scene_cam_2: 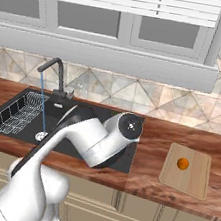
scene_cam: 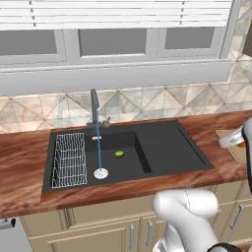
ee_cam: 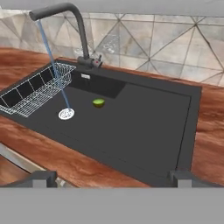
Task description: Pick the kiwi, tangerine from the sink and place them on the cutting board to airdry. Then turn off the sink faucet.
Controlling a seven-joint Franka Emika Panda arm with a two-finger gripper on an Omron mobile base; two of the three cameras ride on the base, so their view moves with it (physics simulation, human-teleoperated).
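Your hand [ee_cam: 112,177] hangs spread, empty; rounded lime kiwi [ee_cam: 99,103] lies in the matte black sink [ee_cam: 148,131]; smooth orange tangerine [scene_cam_2: 183,164] sits on the tan cutting board [scene_cam_2: 192,183].

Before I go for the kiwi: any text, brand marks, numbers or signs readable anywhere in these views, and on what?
None readable. The sink faucet, sink, cutting board, kiwi and tangerine carry no lettering.
A small pale patch on the sink's back wall could be a label, but it is too small to read.
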